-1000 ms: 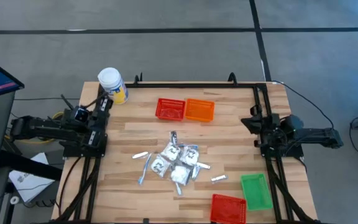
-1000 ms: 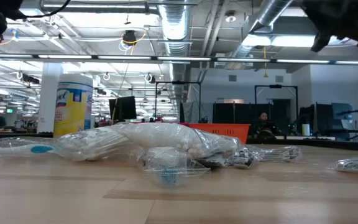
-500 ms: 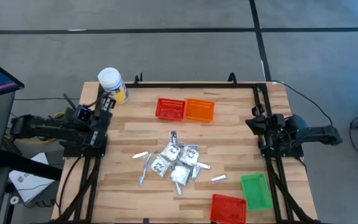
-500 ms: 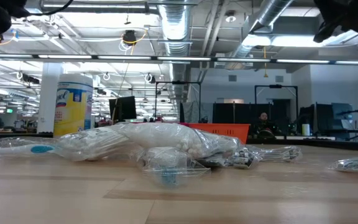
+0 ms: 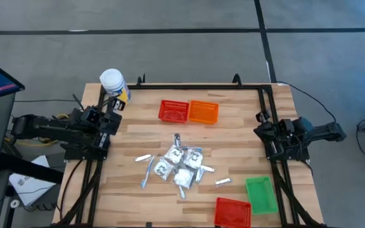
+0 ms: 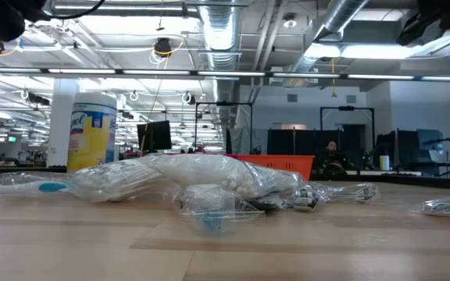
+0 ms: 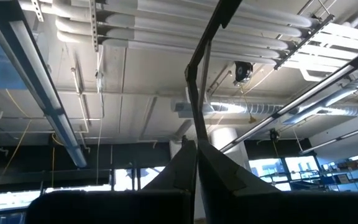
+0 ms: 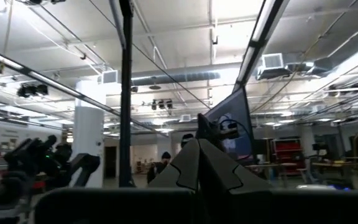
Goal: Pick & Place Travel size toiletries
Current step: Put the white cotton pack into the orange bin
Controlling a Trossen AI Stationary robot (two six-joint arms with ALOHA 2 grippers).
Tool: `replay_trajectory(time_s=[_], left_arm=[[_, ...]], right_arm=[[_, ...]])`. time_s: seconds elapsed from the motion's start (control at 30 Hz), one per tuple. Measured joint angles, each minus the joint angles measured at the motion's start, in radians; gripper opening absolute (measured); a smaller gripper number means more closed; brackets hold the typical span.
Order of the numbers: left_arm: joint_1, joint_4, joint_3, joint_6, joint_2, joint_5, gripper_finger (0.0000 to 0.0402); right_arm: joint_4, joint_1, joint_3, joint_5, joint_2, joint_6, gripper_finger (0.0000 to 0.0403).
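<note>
The travel size toiletries (image 5: 179, 166) lie in a loose heap at the middle of the table: clear-wrapped white packets and slim silver sticks, also seen in the low view (image 6: 201, 183). Single sticks (image 5: 144, 158) (image 5: 222, 182) lie beside the heap. My left gripper (image 5: 115, 105) hangs over the table's left edge, shut and pointing upward; its wrist view shows the fingers (image 7: 185, 168) closed together against the ceiling. My right gripper (image 5: 259, 120) is over the right edge, also shut and tipped upward, as the closed fingers (image 8: 185, 165) show. Both are far from the heap.
A yellow jar with a white lid (image 5: 114, 85) stands at the far left corner, close to my left gripper. A red basket (image 5: 173, 111) and an orange basket (image 5: 203, 112) sit at the far middle. A green basket (image 5: 260, 194) and another red one (image 5: 233, 212) sit near right.
My left gripper has moved a little toward the table's middle, staying shut and pointing up. My right arm has swung slightly about its base and its gripper has tipped further up, staying shut. The toiletries have not moved.
</note>
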Motion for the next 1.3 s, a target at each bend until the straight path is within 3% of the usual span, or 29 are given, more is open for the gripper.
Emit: replay_trajectory(time_s=[0.4, 0.93, 1.3], left_arm=[[0.0, 0.001, 0.0, 0.002, 0.0, 0.0, 0.0008], [0.0, 0.0, 0.0, 0.003, 0.0, 0.0, 0.0008], [0.0, -0.009, 0.0, 0.003, 0.002, 0.0, 0.0008]], right_arm=[[0.015, -0.002, 0.0, 0.006, 0.065, -0.011, 0.0], [0.034, -0.005, 0.001, 0.008, 0.254, -0.003, 0.0], [-0.077, -0.004, 0.116, 0.008, 0.4, 0.016, 0.0]])
